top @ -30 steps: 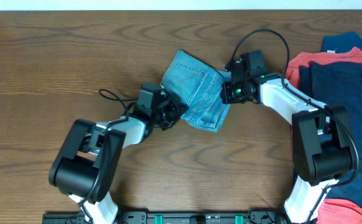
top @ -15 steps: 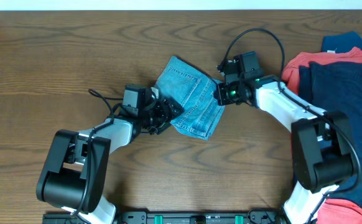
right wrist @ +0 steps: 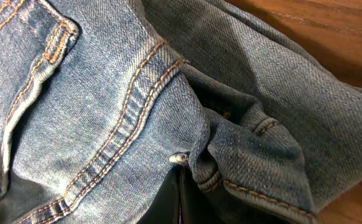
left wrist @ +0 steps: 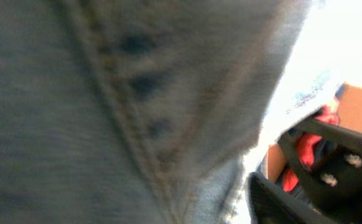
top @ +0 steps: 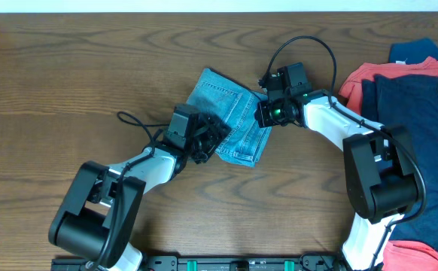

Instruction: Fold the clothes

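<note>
Overhead shows the folded light blue jeans (top: pixel 230 120) lying on the wooden table (top: pixel 91 68) between my two arms, with navy, coral and teal garments (top: pixel 411 83) heaped at the right edge. Right wrist alone reveals the twill weave, orange double stitching and a bunched fold that my right gripper (right wrist: pixel 180 193) pinches tight; left wrist is mostly blurred denim pressed close, so I cannot tell how wide my left gripper (top: pixel 210 139) stands

The jeans (left wrist: pixel 106 112) fill most of the left wrist view as a blur and hide how the left tool (top: pixel 208 140) stands, a denim fold covers most of the right tool (right wrist: pixel 178 198), and the right edge cuts the garment pile (top: pixel 422 98).
</note>
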`<state>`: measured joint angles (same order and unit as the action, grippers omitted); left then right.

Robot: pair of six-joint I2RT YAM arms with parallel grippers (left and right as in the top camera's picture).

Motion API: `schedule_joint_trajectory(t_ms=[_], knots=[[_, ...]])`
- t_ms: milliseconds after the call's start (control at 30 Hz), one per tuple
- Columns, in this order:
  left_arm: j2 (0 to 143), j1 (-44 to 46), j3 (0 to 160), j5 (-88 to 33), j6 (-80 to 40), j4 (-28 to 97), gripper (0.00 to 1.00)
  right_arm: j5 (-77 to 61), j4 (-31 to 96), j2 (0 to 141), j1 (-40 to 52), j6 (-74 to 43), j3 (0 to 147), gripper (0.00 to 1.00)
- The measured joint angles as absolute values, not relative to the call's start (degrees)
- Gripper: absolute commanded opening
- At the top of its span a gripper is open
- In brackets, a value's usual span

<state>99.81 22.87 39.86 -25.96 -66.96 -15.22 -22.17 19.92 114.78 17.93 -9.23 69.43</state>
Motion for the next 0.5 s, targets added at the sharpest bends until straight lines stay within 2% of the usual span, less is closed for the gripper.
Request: schedule_joint_trajectory(t_ms=[167,267,500], knots=[[100.4,23.0,39.6,-22.4,-69.0,-15.0,0.27,-22.1,21.9,114.8,17.9,-9.5,70.0,0.01],[100.9,22.9,39.6,-21.9,-68.0,-15.2,0.08,-22.3,24.2,114.7,18.0,-9.6,70.4,0.01],[101.1,20.3,39.6,-26.7,-57.7,-14.7,0.06,-20.8,32.4,110.4,18.1,-9.4,68.6,0.04]])
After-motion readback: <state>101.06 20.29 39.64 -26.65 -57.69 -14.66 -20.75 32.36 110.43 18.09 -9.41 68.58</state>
